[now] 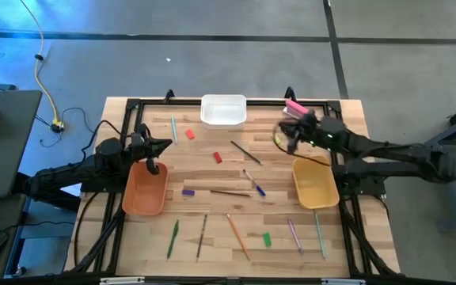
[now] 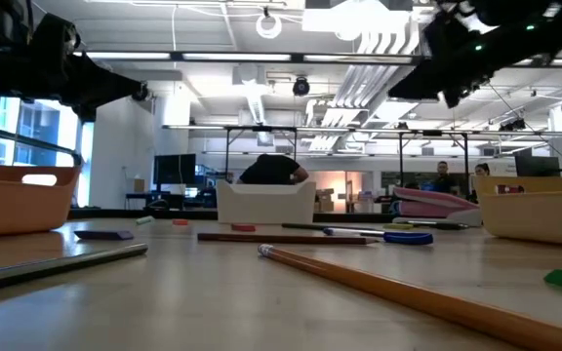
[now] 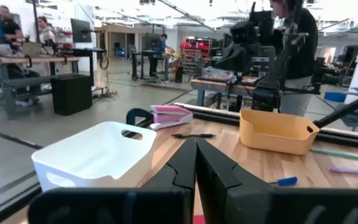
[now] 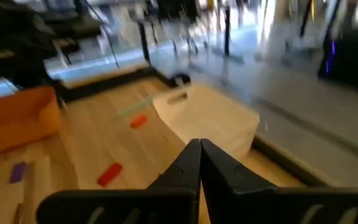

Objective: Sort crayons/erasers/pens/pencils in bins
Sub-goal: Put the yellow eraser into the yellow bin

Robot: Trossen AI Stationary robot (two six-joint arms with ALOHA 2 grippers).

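Observation:
The white bin [image 1: 223, 109] stands at the far edge, the orange-brown bin [image 1: 145, 188] on the left and the mustard yellow bin [image 1: 315, 182] on the right. Erasers lie loose on the table: red [image 1: 218, 157], purple [image 1: 188, 191] and green [image 1: 267, 238]. Among them lie a black pen [image 1: 245, 152], a blue pen [image 1: 253, 182], a brown pencil [image 1: 229, 192] and an orange pencil [image 1: 237, 235]. My left gripper [image 1: 165, 145] hovers shut beyond the orange-brown bin's far end, with nothing between its fingers [image 3: 196, 152]. My right gripper [image 1: 283, 136] is raised and shut [image 4: 199, 152], between the white bin and the yellow bin.
A pink and white stapler lies at the far right corner beside the right arm. A teal pen [image 1: 173, 129] and another red eraser [image 1: 189, 134] lie left of the white bin. Green [image 1: 172, 237], brown [image 1: 202, 235] and pinkish [image 1: 294, 235] pencils lie along the near edge. People stand in the room behind.

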